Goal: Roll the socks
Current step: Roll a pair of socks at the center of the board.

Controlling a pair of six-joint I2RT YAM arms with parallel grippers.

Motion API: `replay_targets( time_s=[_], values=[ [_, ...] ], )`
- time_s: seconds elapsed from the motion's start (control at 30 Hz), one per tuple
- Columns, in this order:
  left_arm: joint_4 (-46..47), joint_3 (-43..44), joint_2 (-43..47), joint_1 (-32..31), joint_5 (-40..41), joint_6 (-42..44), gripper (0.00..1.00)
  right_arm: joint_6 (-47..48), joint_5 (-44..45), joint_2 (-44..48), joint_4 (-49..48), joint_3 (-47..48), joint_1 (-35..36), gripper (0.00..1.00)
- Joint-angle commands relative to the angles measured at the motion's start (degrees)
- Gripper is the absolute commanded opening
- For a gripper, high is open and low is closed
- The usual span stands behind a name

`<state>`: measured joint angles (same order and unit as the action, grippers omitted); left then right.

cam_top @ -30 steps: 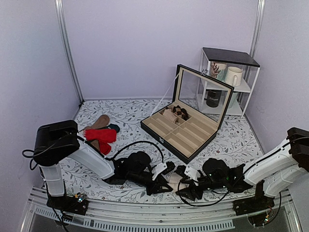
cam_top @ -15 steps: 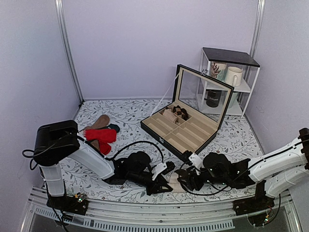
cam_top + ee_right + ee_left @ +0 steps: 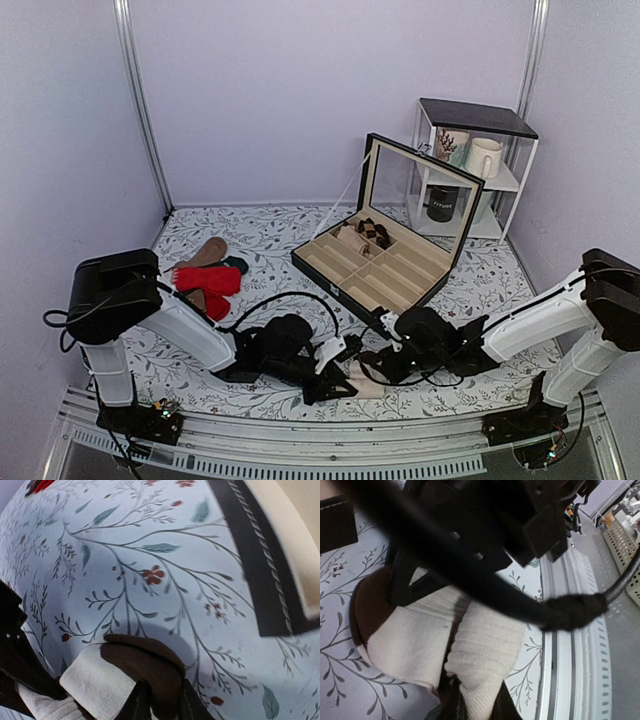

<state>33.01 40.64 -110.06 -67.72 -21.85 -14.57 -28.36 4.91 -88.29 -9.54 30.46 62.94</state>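
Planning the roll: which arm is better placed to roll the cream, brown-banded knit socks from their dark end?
Probably right: right gripper holds the socks' brown end; left gripper pins the cream end.

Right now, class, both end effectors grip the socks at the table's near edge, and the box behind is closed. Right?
No: the box is open, lid raised, as the top view shows. The left end effector and right end effector do grip the socks at the near edge.
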Motion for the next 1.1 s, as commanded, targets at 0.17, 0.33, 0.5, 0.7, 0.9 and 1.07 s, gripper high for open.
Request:
replay_targets(
  time_s=[0.17, 0.33, 0.5, 0.7, 0.9, 1.07],
  values=[
    [-30.6, -2.7, 9.3, -6.6, 25.3, 3.3, 0.0, 3.1, -8.3, -12.7, -2.8, 8.9, -1.2, 0.0],
    [-31.4, -3.5, 11.9, -8.1, 28.3, 5.1, 0.0, 4.5, -11.1, -16.8, -4.9, 12.9, -3.7, 0.0],
    [-30.4, -2.2, 11.7, -10.3, 33.6, 7.5, 0.0, 4.9, -14.6, -20.9, -5.9, 14.6, -4.2, 0.0],
    [-31.3, -0.7, 6.8, -6.8, 28.0, 4.4, 0.0, 5.1, -16.9, -19.4, -8.3, 12.2, -4.6, 0.14],
    [-31.1, -3.4, 2.5, -4.9, 19.0, -3.8, 0.0, 11.3, -19.1, -12.6, -9.6, 10.1, -4.6, 0.39],
    [-32.1, -4.0, -0.2, -4.5, 16.0, -8.7, 0.0, 16.0, -15.9, -5.6, -8.7, 7.8, -4.6, 0.54]
  ],
)
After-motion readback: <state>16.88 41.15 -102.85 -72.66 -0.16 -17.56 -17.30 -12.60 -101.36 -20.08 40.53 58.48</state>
